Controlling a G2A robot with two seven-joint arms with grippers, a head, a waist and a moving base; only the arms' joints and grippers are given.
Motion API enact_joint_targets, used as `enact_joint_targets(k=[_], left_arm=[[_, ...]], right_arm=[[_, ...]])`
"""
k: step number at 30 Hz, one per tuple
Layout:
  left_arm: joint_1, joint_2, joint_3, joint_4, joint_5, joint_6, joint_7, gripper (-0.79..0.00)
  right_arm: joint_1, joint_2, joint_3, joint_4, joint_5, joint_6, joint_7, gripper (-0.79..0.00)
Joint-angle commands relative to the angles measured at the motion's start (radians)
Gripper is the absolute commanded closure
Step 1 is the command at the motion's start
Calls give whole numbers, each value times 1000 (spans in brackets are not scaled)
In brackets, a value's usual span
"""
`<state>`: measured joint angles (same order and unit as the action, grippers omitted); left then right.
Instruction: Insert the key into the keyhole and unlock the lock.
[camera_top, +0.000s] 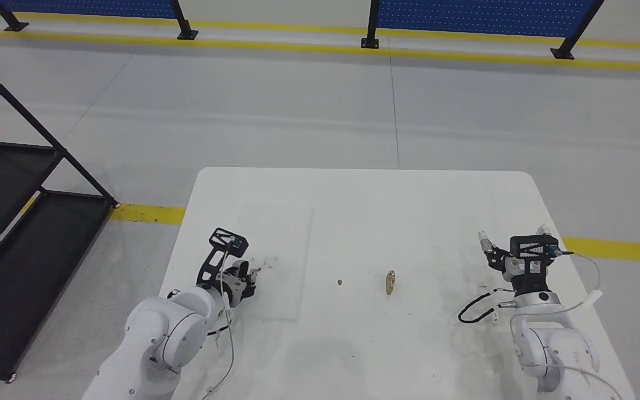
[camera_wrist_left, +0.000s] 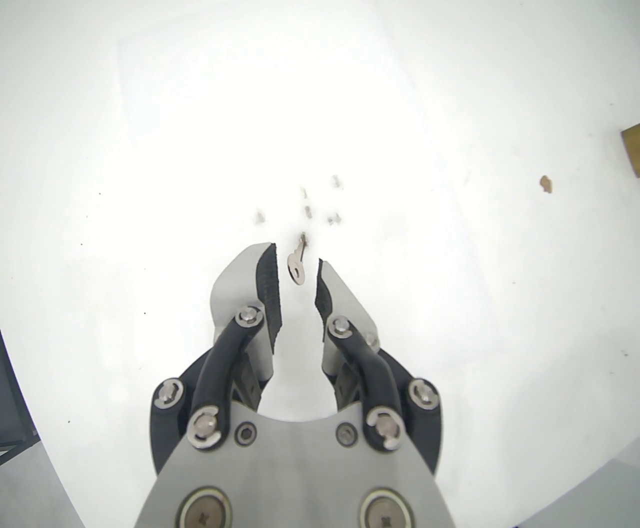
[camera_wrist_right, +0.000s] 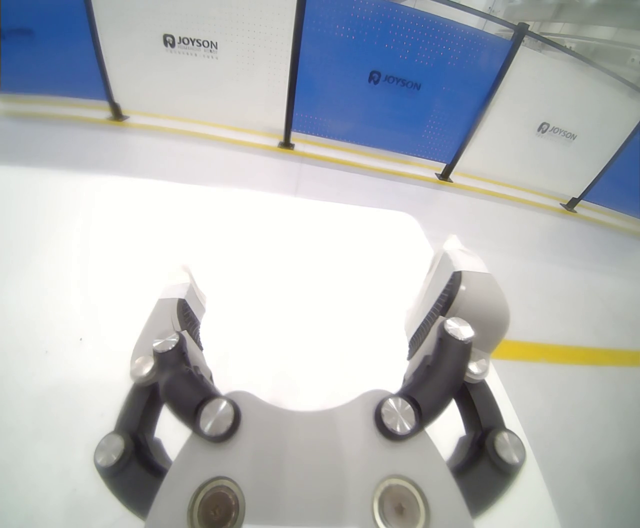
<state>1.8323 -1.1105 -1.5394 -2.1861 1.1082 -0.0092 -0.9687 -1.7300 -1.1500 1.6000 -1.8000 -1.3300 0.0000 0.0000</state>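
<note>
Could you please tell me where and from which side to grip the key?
Probably by its round bow, from above: the key sticks up from the keyhole within the open left end effector, blade pointing away, so that leaves the blade free.

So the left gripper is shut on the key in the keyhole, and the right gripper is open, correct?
Not quite. The left gripper is open, not shut: the left wrist view shows the key sticking up from the keyhole between its jaws, ungripped. The right gripper is open.

White table (camera_top: 400, 200); small brown bit (camera_top: 341, 283) mid-table; black rack (camera_top: 45, 230) beside; blue fence panels (camera_top: 480, 12) w/ yellow line (camera_top: 300, 47) behind.
</note>
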Motion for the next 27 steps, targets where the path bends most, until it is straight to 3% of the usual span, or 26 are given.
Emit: enact_joint_targets(k=[1, 12, 15, 17, 27], left_arm=[[-3, 0, 0, 2, -1, -1, 0, -117], [-19, 0, 17, 19, -7, 2, -4, -129], [-25, 0, 22, 24, -3, 4, -3, -99], [-28, 0, 24, 26, 1, 5, -3, 0], [-31, 2, 9, -4, -1, 14, -25, 0]], right_arm=[[0, 0, 0, 0, 0, 0, 0, -785], [0, 0, 0, 0, 0, 0, 0, -785], [0, 0, 0, 0, 0, 0, 0, -785], [0, 0, 0, 0, 0, 0, 0, -785], [0, 0, 0, 0, 0, 0, 0, -785]])
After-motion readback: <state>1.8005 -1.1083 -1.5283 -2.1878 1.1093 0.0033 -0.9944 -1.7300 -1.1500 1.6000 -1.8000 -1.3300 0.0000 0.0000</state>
